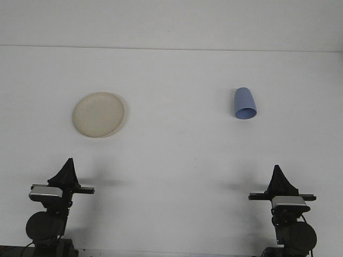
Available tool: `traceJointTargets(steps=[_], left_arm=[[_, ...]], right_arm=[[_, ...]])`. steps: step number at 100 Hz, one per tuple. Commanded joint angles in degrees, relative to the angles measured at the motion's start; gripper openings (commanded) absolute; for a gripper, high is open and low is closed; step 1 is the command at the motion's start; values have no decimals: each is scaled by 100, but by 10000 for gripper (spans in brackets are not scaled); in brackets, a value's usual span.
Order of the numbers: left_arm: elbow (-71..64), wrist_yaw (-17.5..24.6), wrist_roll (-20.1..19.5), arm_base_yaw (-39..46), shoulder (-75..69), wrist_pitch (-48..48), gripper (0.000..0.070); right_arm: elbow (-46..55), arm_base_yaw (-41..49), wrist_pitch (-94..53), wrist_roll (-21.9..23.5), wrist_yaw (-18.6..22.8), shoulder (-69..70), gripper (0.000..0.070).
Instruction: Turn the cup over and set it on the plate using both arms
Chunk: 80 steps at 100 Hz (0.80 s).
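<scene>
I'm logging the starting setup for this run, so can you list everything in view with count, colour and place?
plate: one, cream, on the left half of the table, ahead of the left arm.
cup: one, blue, on the right half of the table, appears to lie on its side with its opening toward the camera, apart from the plate.
table: one, white, fills most of the view.
wall: white, behind the table's far edge.
left gripper: one, black, near edge at left, touching nothing.
right gripper: one, black, near edge at right, touching nothing.
</scene>
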<state>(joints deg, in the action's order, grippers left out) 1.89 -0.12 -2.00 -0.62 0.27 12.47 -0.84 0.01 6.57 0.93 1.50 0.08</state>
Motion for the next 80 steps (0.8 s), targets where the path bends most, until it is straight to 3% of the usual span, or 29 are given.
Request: traceJointTargets(steps=[1,39,80], left_arm=[[-107,-31,26,2,-9,70,12],[-107,-31,26,2,-9,70,12],[-107,-31,26,2,-9,70,12]], right_arm=[[13,4,68,79,0,0,0],[-599,4,-479,238,-2,4,0],[-3357,4,-3335,229,-2,1222,0]])
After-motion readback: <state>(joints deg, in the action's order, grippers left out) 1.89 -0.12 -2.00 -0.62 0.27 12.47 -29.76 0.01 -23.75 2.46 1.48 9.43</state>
